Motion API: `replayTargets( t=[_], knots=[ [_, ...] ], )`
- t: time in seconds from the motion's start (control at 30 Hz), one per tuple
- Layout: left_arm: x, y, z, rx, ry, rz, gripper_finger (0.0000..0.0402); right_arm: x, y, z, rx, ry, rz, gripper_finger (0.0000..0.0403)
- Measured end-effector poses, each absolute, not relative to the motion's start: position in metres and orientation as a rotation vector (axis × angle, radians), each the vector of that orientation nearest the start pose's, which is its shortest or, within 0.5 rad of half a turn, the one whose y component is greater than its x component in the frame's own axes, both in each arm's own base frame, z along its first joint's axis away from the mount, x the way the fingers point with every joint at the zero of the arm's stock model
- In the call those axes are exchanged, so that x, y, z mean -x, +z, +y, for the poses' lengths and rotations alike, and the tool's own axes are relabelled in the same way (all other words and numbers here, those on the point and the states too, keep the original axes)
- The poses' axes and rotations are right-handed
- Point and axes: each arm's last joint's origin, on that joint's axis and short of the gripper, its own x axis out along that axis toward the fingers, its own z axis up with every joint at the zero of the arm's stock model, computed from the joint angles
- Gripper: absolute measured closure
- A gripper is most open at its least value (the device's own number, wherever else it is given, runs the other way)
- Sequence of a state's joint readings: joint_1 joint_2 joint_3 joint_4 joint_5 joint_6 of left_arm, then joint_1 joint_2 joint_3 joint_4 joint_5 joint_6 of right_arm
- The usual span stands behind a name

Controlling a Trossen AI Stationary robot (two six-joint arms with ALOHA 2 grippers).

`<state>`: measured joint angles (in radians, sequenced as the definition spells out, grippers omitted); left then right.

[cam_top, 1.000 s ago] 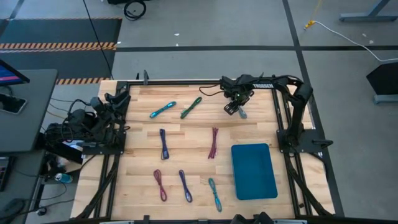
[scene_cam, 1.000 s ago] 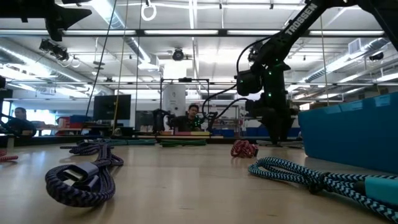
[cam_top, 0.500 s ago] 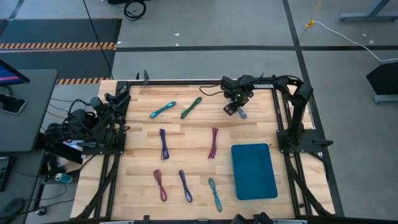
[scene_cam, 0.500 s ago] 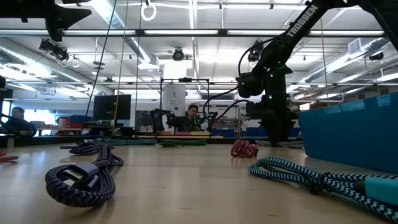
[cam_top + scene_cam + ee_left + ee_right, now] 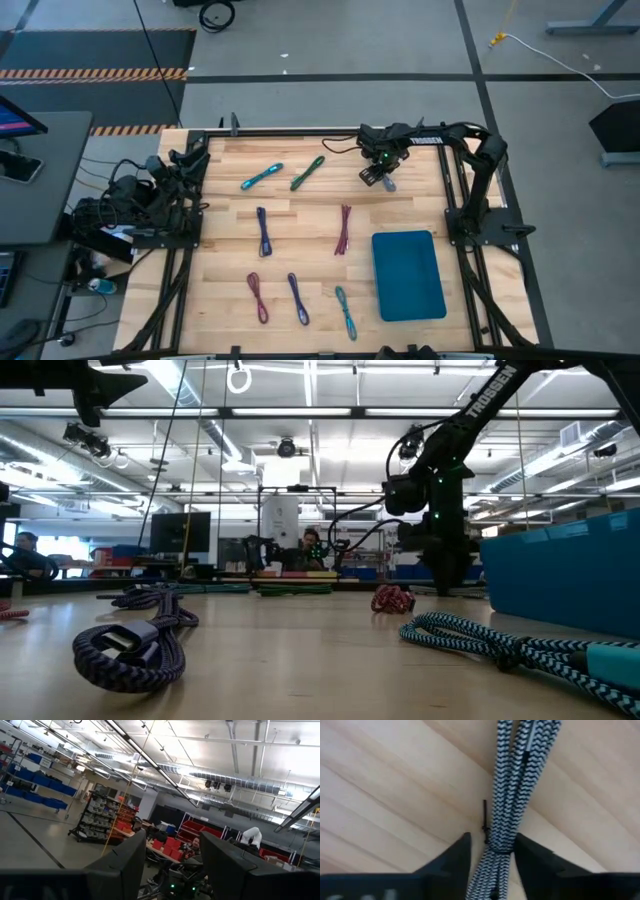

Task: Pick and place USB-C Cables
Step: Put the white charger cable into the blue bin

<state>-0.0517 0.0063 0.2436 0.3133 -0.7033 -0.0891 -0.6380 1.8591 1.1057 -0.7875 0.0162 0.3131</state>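
Note:
My right gripper (image 5: 380, 174) is at the far right of the table, pointing down over a grey braided cable bundle (image 5: 389, 183). In the right wrist view its open fingers (image 5: 492, 862) stand on either side of that bundle (image 5: 515, 780), at the thin black tie (image 5: 495, 851) that pinches it together; the bundle lies flat on the wood. Other bundles lie on the table: teal (image 5: 261, 177), green (image 5: 307, 172), blue (image 5: 263, 231), maroon (image 5: 344, 229), purple (image 5: 258, 297), blue (image 5: 299, 298), teal (image 5: 345, 312). My left gripper (image 5: 188, 160) waits open at the left edge. My right gripper comes from above with a finger (image 5: 457, 862) close on each side of the grey bundle at its tied waist (image 5: 496, 845), across its length. Whether the fingers touch the bundle, I cannot tell. The bundle lies on the table.
A blue rectangular bin (image 5: 408, 275) sits on the table's right side, nearer than my right gripper. Black frame rails (image 5: 455, 190) run along the table's right and far edges. Bare wood lies between the cable rows.
My right arm has sunk a little lower over the grey bundle, staying above the same spot. The cables have not moved.

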Motion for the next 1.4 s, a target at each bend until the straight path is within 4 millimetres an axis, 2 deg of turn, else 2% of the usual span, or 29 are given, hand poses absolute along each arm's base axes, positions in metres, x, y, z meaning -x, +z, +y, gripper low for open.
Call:
replayTargets(
  t=[0.17,0.33,0.47,0.53,0.63,0.73,0.83,0.93,1.07,1.27,1.4],
  knots=[
    [-0.058,0.267,0.016,0.291,0.613,-0.540,0.0207,-0.254,0.136,-0.189,-0.731,-0.746,1.417,0.0374],
    [-0.058,0.267,0.016,0.290,0.613,-0.538,0.0207,-0.255,0.136,-0.190,-0.702,-0.724,1.429,0.0380],
    [-0.058,0.267,0.016,0.290,0.613,-0.538,0.0207,-0.259,0.150,-0.192,-0.699,-0.695,1.427,0.0380],
    [-0.058,0.267,0.016,0.290,0.613,-0.538,0.0207,-0.266,0.168,-0.190,-0.681,-0.674,1.387,0.0380],
    [-0.058,0.267,0.016,0.290,0.612,-0.537,0.0207,-0.276,0.209,-0.187,-0.662,-0.617,1.256,0.0380],
    [-0.058,0.267,0.016,0.292,0.612,-0.538,0.0207,-0.281,0.247,-0.175,-0.646,-0.570,1.166,0.0380],
    [-0.058,0.267,0.016,0.302,0.610,-0.540,0.0207,-0.280,0.297,-0.154,-0.628,-0.532,1.047,0.0380],
    [-0.058,0.267,0.016,0.305,0.609,-0.539,0.0207,-0.274,0.334,-0.127,-0.626,-0.501,0.988,0.0380],
    [-0.059,0.266,0.016,0.303,0.609,-0.534,0.0207,-0.255,0.379,-0.083,-0.648,-0.432,0.887,0.0380],
    [-0.059,0.265,0.016,0.304,0.609,-0.523,0.0207,-0.228,0.406,-0.018,-0.766,-0.378,0.812,0.0380],
    [-0.059,0.265,0.016,0.306,0.609,-0.523,0.0207,-0.217,0.407,0.021,-0.878,-0.436,0.831,0.0380]
  ],
)
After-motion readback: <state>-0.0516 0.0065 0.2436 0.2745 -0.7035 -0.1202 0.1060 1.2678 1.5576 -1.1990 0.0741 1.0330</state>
